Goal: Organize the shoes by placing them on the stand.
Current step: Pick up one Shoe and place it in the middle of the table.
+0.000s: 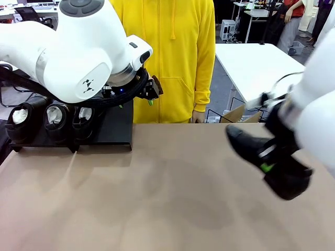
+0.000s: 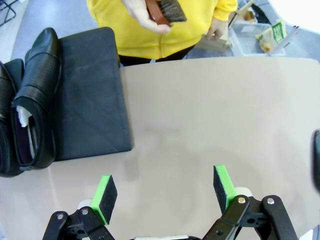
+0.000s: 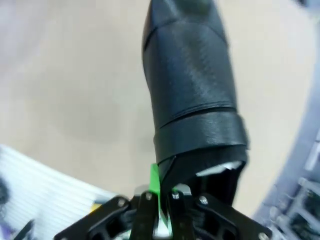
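Note:
Three black shoes (image 1: 55,120) stuffed with white paper stand side by side on the left part of the black stand (image 1: 112,130). The stand's right panel (image 2: 90,100) lies bare beside the nearest shoe (image 2: 37,100). My left gripper (image 2: 165,192) hangs open above the tan table, to the right of the stand, with nothing between its green pads (image 2: 106,196). My right gripper (image 1: 269,167) is shut on the side rim of a fourth black shoe (image 1: 251,146), held above the table's right side with its toe pointing left. In the right wrist view this shoe (image 3: 190,85) stretches away from the shut right gripper (image 3: 162,200).
A person in a yellow hoodie (image 1: 167,57) stands at the far edge, holding a brown brush (image 2: 165,11) in one hand. A white table (image 1: 256,68) and a cardboard box (image 1: 235,114) lie beyond the far right corner. Bare tabletop (image 1: 167,198) spreads across the middle.

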Tool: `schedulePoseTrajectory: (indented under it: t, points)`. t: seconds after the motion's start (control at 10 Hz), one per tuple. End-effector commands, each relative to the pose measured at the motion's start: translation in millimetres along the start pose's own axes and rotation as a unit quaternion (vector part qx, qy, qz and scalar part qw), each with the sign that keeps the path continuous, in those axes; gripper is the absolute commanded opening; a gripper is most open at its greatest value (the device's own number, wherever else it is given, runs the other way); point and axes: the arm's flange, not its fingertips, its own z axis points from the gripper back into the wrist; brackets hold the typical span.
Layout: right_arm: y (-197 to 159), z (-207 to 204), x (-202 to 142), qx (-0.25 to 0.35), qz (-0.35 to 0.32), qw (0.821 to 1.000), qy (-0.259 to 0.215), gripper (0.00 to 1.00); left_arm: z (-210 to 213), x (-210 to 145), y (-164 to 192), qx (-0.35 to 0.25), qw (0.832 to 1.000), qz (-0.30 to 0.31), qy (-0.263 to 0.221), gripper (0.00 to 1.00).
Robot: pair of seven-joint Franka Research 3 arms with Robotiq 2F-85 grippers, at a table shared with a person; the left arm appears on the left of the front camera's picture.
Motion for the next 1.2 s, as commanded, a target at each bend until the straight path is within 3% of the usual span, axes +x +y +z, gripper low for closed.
schedulePoseTrajectory:
  t: [0.0, 0.2, 0.3, 0.7, 0.9, 1.1]
  points:
    - [56, -43, 15, 0.033, -0.009, 0.999, 0.002, 0.00, 1, 0, -1, 0.006, 1.000, -0.003, -0.008, 1.00]
    - [80, -51, 24, 0.026, -0.019, 0.999, 0.012, 0.00, 1, 0, -1, 0.006, 1.000, -0.003, -0.008, 1.00]
    - [71, -40, 5, 0.023, 0.010, 1.000, 0.015, 0.00, 1, 0, -1, 0.006, 1.000, -0.003, -0.008, 1.00]
    - [78, -51, 8, 0.024, 0.001, 0.999, 0.023, 0.00, 1, 0, -1, 0.006, 1.000, -0.003, -0.008, 1.00]
    - [91, -51, 11, 0.025, -0.089, 0.995, -0.019, 0.00, 1, 0, -1, 0.006, 1.000, -0.003, -0.008, 1.00]
    - [115, -50, 26, 0.021, -0.153, 0.988, -0.031, 0.00, 1, 0, -1, 0.006, 1.000, -0.003, -0.008, 1.00]
